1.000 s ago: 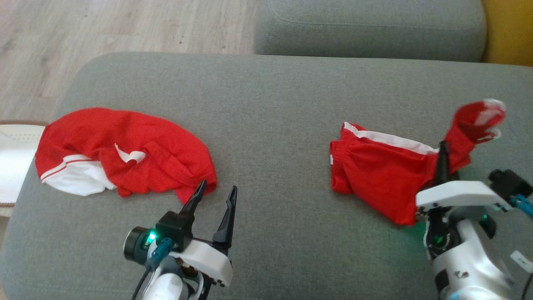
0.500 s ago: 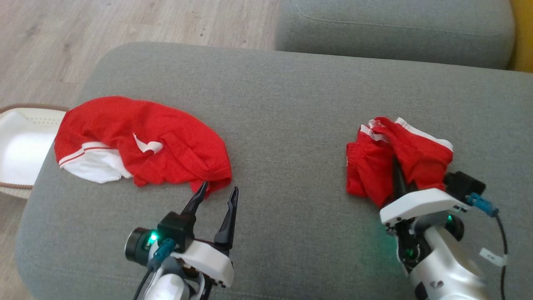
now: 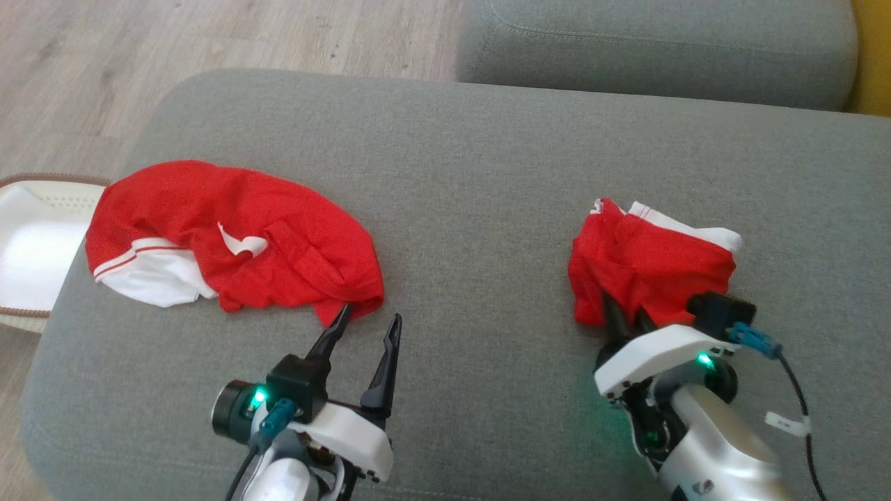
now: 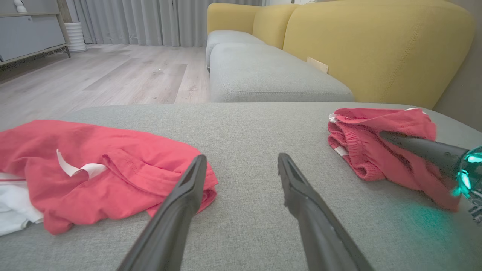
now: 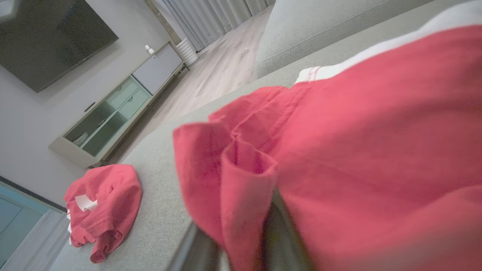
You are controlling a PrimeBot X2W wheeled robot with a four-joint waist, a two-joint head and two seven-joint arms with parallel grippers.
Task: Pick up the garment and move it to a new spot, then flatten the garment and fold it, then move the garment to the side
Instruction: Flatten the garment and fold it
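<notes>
**On the cushion's right side: shorts bunched on the right jaws**

Over on the right half of the grey cushion, the red shorts lie in a crumpled heap, white trim along the far edge. The right gripper comes in from the near side, its fingers pushed into the heap's near edge and pressed almost together. A fold of the red cloth is pinched between them (the right wrist view is blurry, but the fold drapes right over the fingers). The rest of the shorts rest on the cushion, beyond the fingertips.

The left gripper sits at the near left with its jaws spread and nothing between them. Its left fingertip is at the near corner of a red shirt; I can't tell whether they touch. The shirt lies flat-ish with a white panel at its left end, well apart from the shorts. Bare grey fabric lies between the two garments.
</notes>
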